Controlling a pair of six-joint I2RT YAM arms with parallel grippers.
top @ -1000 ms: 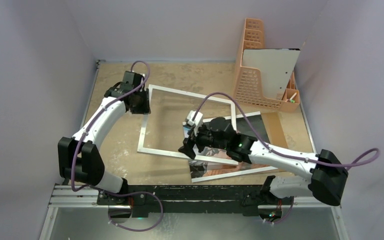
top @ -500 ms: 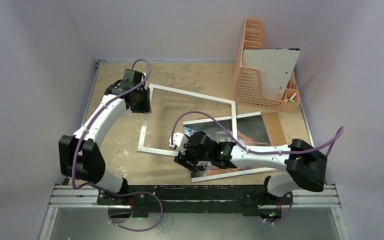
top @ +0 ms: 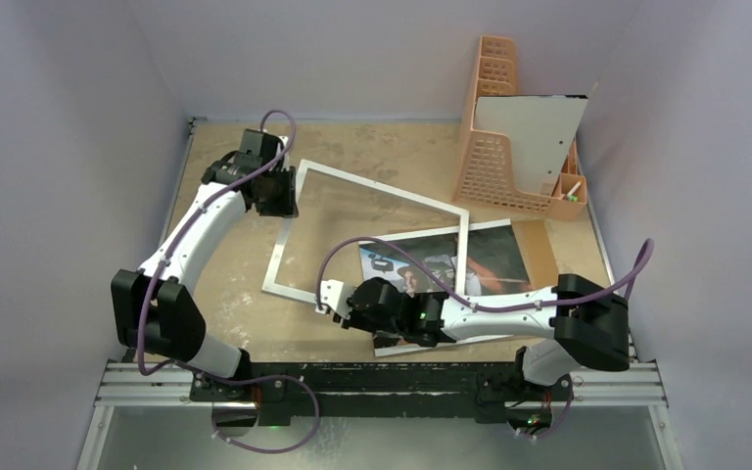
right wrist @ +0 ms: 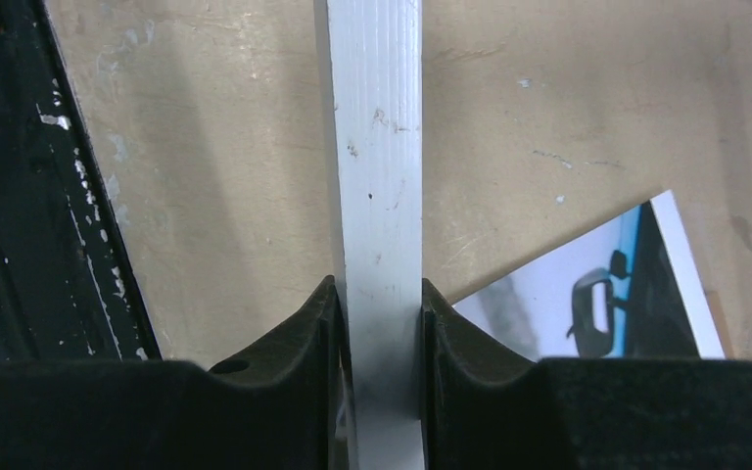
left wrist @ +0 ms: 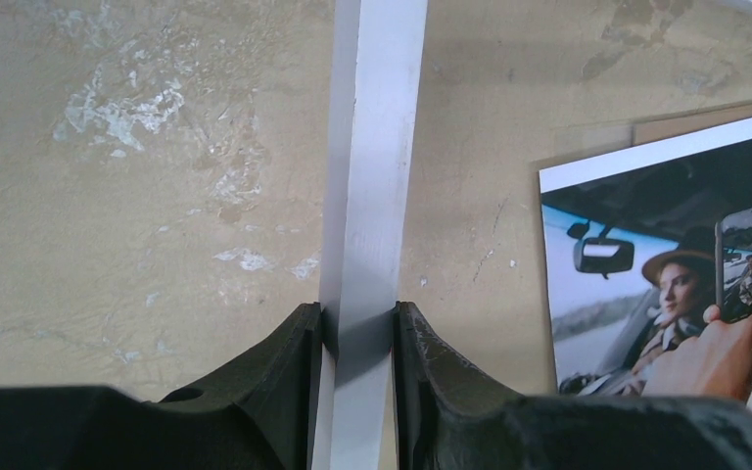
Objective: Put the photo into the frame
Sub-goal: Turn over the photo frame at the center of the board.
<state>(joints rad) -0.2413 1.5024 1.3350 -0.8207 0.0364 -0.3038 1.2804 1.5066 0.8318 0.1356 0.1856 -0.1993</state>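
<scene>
Seen from above, a large rectangular picture frame with a white front face [top: 377, 186] is skewed over the left and middle of a worn tan worktop [top: 240, 318], its far-left corner pointing to the worktop's far-left corner. Both arms hold it. The left gripper [left wrist: 357, 333] has its dark fingers pinched narrowly on the frame's bar at that far-left corner. The right gripper [right wrist: 380, 313] is clamped the same way on the frame's near bar, close to the worktop's near edge. The frame is lifted clear of the surface where the grippers hold it. A glossy colour photo with a white border [top: 494, 259], showing a person in a hat inside a car, lies flat towards the near-right. The frame's right bar crosses over it, so its left part shows inside the frame's opening. It rests on a plain brown backing board [top: 548, 245]. A peach plastic mesh basket [top: 490, 171] stands at the far-right corner with a white board [top: 529, 127] leaning in it. The step in hand appears to be two-handed handling of the frame, probably to turn it or set it square, and the photo is not yet inserted. The next move calls for both arms to travel together so the rigid frame is not twisted, and for the right bar to clear the photo without dragging it.
</scene>
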